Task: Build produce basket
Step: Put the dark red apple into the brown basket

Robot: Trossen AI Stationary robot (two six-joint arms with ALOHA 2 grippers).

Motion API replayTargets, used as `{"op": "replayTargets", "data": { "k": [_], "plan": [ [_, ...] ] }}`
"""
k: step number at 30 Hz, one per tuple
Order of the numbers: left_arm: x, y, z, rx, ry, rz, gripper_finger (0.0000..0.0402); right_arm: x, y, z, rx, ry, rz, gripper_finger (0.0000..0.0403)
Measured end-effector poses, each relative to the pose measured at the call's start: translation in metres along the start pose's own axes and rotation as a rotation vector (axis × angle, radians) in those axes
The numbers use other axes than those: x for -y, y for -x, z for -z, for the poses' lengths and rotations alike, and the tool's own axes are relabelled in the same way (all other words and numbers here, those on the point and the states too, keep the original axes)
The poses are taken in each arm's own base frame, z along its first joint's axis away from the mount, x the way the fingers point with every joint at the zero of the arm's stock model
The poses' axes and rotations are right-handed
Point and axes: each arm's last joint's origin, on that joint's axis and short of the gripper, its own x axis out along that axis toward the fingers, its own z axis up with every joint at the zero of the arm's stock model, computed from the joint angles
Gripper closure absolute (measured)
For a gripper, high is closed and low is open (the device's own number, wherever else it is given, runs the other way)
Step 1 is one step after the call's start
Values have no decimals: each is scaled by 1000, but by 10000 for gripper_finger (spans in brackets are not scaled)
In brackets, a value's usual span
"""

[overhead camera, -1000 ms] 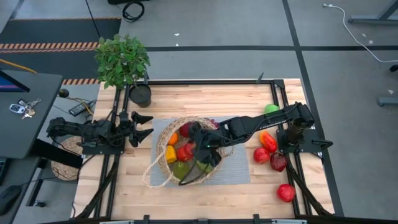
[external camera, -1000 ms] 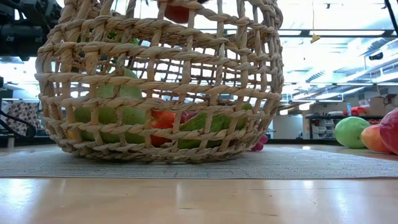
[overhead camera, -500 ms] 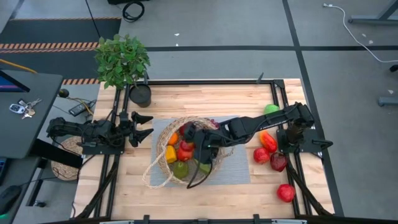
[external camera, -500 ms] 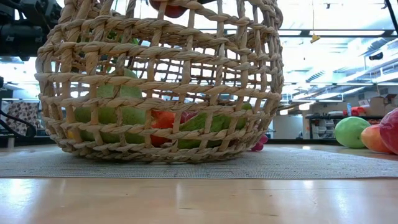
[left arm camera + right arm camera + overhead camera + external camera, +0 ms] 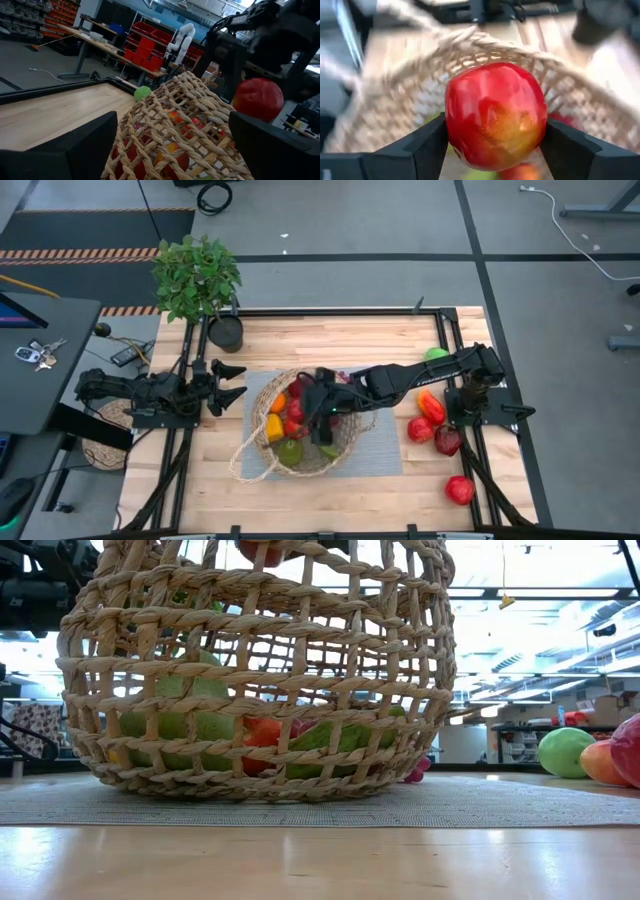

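The right gripper (image 5: 492, 150) is clamping a red apple (image 5: 495, 114) between its fingers, hovering over the basket (image 5: 262, 448) at frame center in the high view. The left gripper (image 5: 232, 380) is waiting with fingers spread, just left of the basket.

Both arms (image 5: 410, 380) are matte black, built of chunky jointed segments, each tool (image 5: 492, 145) ending in two flat, dark fingers (image 5: 65, 150).
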Motion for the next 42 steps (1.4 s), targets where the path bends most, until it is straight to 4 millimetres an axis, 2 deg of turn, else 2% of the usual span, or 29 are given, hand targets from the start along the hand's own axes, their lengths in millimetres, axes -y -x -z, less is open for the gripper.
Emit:
{"op": "replayTargets", "data": {
  "k": [3, 6, 9, 12, 20, 30, 37, 42],
  "plan": [
    [0, 0, 0, 0, 0, 0, 12, -2, 0, -2, 14, -312, -38, 114],
    [0, 0, 0, 0, 0, 0, 12, -5, 1, -6, 20, -548, -121, 111],
    [0, 0, 0, 0, 0, 0, 12, -8, 2, -14, 57, -669, -206, 110],
    [0, 0, 0, 0, 0, 0, 12, -11, 4, -22, 106, -715, -296, 110],
    [0, 0, 0, 0, 0, 0, 12, -15, 10, -39, 257, -717, -420, 110],
    [0, 0, 0, 0, 0, 0, 12, -15, 10, -39, 269, -706, -417, 111],
    [0, 0, 0, 0, 0, 0, 12, -13, 8, -33, 258, -453, -331, 111],
    [0, 0, 0, 0, 0, 0, 12, -10, -10, -10, 176, -321, -203, 111]
  ]
}}
